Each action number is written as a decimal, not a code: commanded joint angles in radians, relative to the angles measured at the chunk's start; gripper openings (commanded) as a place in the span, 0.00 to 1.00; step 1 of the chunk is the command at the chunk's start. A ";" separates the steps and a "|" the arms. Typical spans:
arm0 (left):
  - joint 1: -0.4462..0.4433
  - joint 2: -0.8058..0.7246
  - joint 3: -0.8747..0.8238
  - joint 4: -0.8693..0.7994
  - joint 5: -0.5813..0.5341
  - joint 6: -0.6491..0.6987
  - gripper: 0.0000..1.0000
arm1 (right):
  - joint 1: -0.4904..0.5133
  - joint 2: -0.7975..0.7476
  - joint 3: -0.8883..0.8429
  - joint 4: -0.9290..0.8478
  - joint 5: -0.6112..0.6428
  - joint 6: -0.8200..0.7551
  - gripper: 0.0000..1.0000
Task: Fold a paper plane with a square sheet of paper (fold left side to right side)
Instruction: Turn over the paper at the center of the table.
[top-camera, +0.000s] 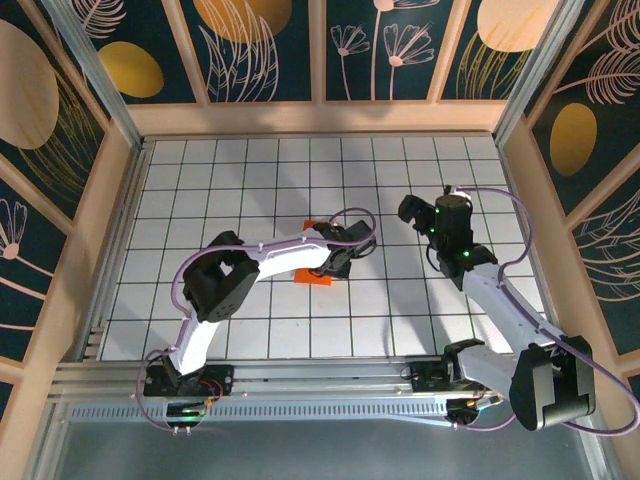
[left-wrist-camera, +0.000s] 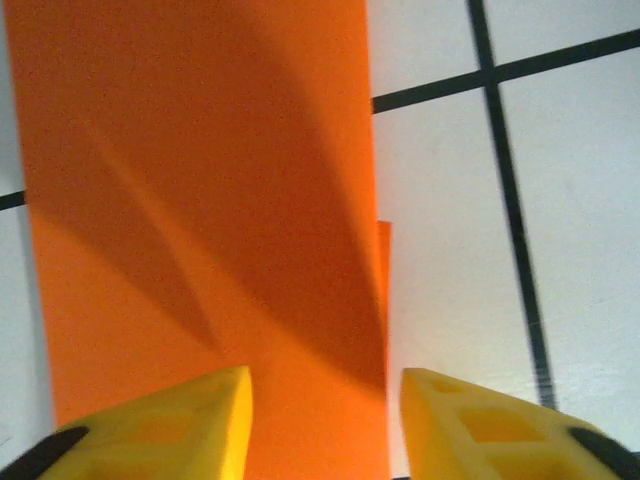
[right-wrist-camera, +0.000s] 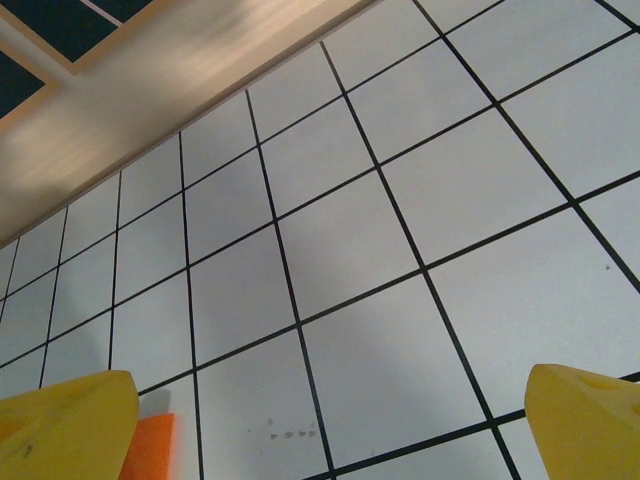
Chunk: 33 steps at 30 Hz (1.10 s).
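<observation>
The square sheet of paper (left-wrist-camera: 200, 200) lies folded into a bright orange strip on the gridded table. A thin lower layer peeks out along its right edge. In the top view, bits of the paper (top-camera: 313, 277) show from under the left arm. My left gripper (left-wrist-camera: 325, 385) hovers low over the strip with its yellow fingers (left-wrist-camera: 190, 420) apart; the strip's right edge runs between them and nothing is pinched. My right gripper (top-camera: 415, 212) is wide open over bare tiles to the right. An orange corner of the paper (right-wrist-camera: 152, 445) shows beside its left finger (right-wrist-camera: 70, 420).
The white gridded table (top-camera: 230, 190) is fenced by a wooden rim (top-camera: 320, 118) at the back and sides. The left arm (top-camera: 260, 262) stretches across the middle of the table over the paper. A few faint marks (right-wrist-camera: 290, 432) dot a tile.
</observation>
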<state>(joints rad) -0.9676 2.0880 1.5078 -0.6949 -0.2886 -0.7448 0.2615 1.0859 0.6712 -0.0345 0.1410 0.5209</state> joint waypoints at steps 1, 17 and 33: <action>0.029 -0.018 -0.002 0.075 0.098 0.016 0.48 | -0.007 0.012 0.005 -0.009 -0.029 -0.018 0.99; 0.302 -0.357 -0.410 0.622 0.491 -0.033 0.54 | 0.049 0.208 0.021 0.110 -0.554 0.117 0.56; 0.552 -0.600 -0.790 0.940 0.632 -0.179 0.61 | 0.324 0.648 0.123 0.364 -0.651 0.279 0.16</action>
<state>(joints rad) -0.4187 1.5078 0.7258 0.1844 0.3119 -0.9062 0.5709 1.7069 0.7521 0.2695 -0.4992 0.7723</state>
